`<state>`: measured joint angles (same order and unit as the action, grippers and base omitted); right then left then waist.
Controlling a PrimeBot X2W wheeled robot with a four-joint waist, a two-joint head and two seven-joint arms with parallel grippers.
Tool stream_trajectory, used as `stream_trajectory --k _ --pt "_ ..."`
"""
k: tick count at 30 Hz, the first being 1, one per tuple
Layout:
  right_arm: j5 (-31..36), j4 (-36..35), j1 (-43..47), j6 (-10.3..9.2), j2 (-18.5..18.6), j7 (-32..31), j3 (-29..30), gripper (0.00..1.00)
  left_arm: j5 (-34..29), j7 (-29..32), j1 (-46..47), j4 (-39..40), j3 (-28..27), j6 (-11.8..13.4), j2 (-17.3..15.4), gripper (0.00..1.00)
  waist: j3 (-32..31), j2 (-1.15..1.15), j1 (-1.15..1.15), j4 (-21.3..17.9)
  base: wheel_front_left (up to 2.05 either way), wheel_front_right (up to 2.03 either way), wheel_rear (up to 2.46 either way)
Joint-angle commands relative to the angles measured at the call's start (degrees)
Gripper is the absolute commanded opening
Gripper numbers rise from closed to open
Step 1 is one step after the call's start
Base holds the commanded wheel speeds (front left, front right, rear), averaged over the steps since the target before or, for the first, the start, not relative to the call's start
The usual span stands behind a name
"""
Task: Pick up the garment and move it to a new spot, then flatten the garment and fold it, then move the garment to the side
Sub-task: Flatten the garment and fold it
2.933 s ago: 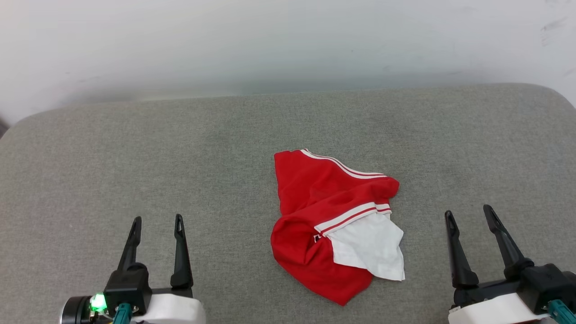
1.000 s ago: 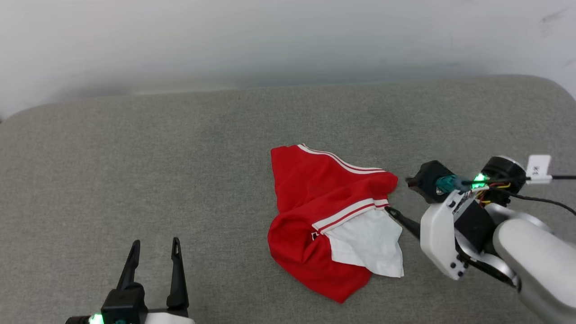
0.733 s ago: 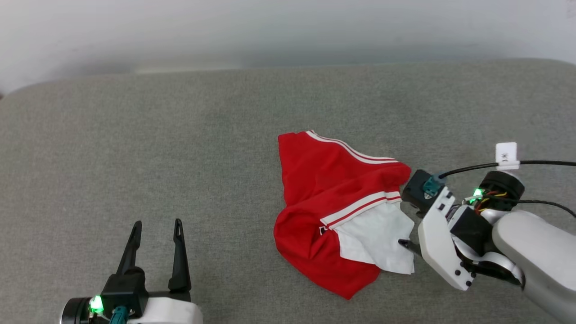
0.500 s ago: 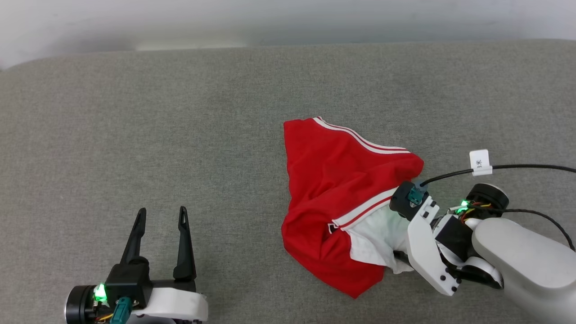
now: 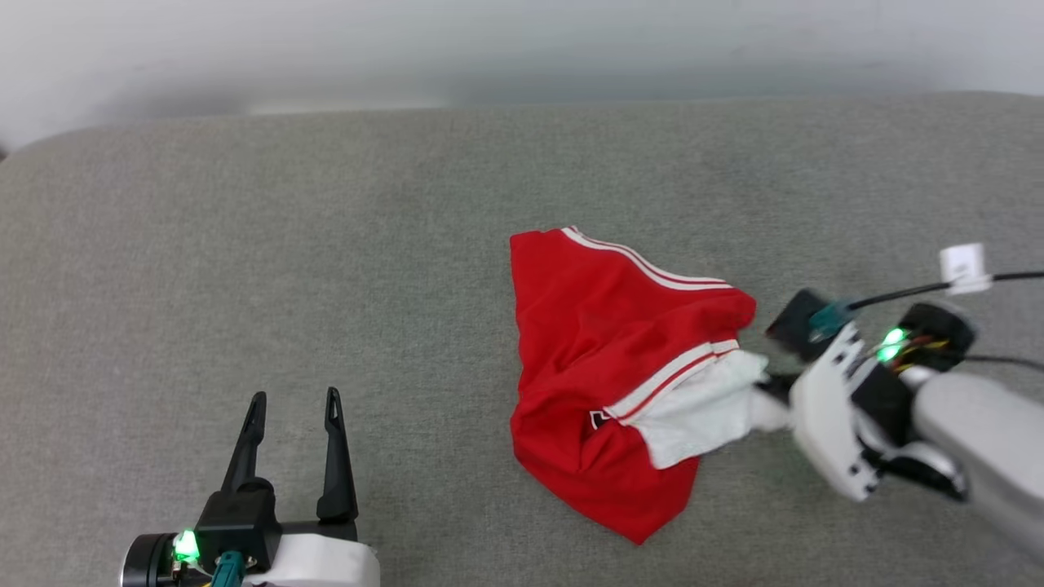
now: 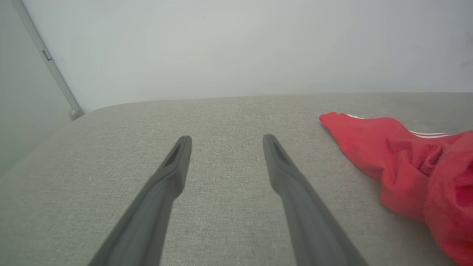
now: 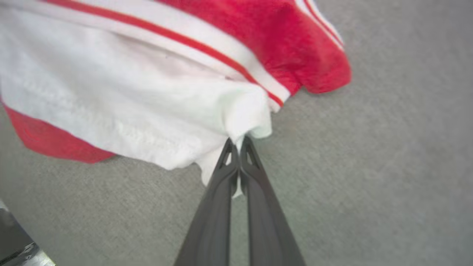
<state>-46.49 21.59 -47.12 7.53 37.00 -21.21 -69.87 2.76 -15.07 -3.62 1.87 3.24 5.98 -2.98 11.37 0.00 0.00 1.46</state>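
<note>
The garment (image 5: pixel 603 367) is a crumpled red jersey with red-and-white stripe trim, lying right of centre on the grey cushion (image 5: pixel 326 244). Its white sleeve (image 5: pixel 701 408) points right. My right gripper (image 5: pixel 767 390) comes in from the right and is shut on the sleeve's edge. The right wrist view shows both fingers pressed together (image 7: pixel 238 142) with white cloth (image 7: pixel 147 107) pinched between them. My left gripper (image 5: pixel 294 401) stands open at the lower left, well apart from the garment (image 6: pixel 414 162), nothing between its fingers (image 6: pixel 225 138).
A pale wall (image 5: pixel 489 49) runs behind the cushion's far edge. The cushion corners round off at far left (image 6: pixel 85 114). Black cables and a white tag (image 5: pixel 961 265) trail off my right wrist.
My right gripper swung in from the lower right, reached the white sleeve and shut on its edge; the sleeve is now pulled rightward. The head camera shifted. The left gripper stayed open.
</note>
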Motion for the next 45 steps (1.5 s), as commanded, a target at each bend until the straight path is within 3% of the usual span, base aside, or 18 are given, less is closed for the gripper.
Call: stream_trajectory --k 1,8,14,20,25,26,27,37,42,45 --pt "0.5 -0.5 -1.3 -0.08 1.8 0.9 1.0 0.00 -0.1 -0.2 -0.5 0.3 0.0 0.2 0.1 1.00 -1.3 0.00 0.00 -0.9 0.00 0.00 0.00" --pt "-0.8 -3.0 1.5 -0.07 11.3 1.7 7.6 0.00 -0.2 -0.2 -2.0 0.7 -0.1 0.4 0.1 1.00 -3.0 0.00 0.00 -2.9 0.00 0.00 0.00" --pt "-3.8 2.1 8.2 -0.07 16.8 -0.9 13.0 0.00 -0.4 -0.2 -2.3 0.9 0.2 0.1 0.1 1.00 -2.7 0.00 0.00 -3.5 0.00 0.00 0.00" --pt "-8.0 12.8 16.0 -0.07 16.3 -1.6 17.0 0.00 -0.5 -0.2 -1.4 0.6 0.6 -0.3 0.1 1.00 -1.9 0.00 0.00 -2.9 0.00 0.00 0.00" --pt "-8.5 16.8 18.0 -0.07 14.2 1.1 19.0 0.00 -0.5 -0.2 -1.4 0.1 0.4 -0.1 0.1 1.00 -2.2 0.00 0.00 -2.9 0.00 0.00 0.00" --pt "-8.1 17.0 17.7 -0.07 13.8 2.0 19.3 0.34 -0.5 -0.2 -1.7 0.0 0.3 -0.1 0.1 1.00 -2.5 0.00 0.00 -3.0 0.00 0.00 0.00" --pt "-7.2 17.1 17.2 -0.07 13.7 3.2 19.7 1.00 -0.6 -0.2 -1.9 -0.1 0.2 -0.1 0.1 1.00 -2.8 0.00 0.00 -3.0 0.00 0.00 0.00" --pt "4.9 13.3 11.5 -0.07 13.8 20.2 27.8 1.00 -0.8 -0.2 -3.3 0.0 -0.1 0.0 0.1 1.00 -5.1 0.00 0.00 -4.1 0.00 0.00 0.00" --pt "16.2 11.0 11.2 -0.08 7.6 29.8 37.2 1.00 -0.9 -0.2 -3.7 0.5 -0.4 0.2 0.1 1.00 -5.3 0.00 0.00 -4.5 0.00 0.00 0.00" --pt "22.4 9.4 12.9 -0.07 1.5 34.2 44.7 1.00 -1.0 -0.2 -3.7 0.8 -0.4 0.2 0.1 1.00 -5.0 0.00 0.00 -4.6 0.00 0.00 0.00"
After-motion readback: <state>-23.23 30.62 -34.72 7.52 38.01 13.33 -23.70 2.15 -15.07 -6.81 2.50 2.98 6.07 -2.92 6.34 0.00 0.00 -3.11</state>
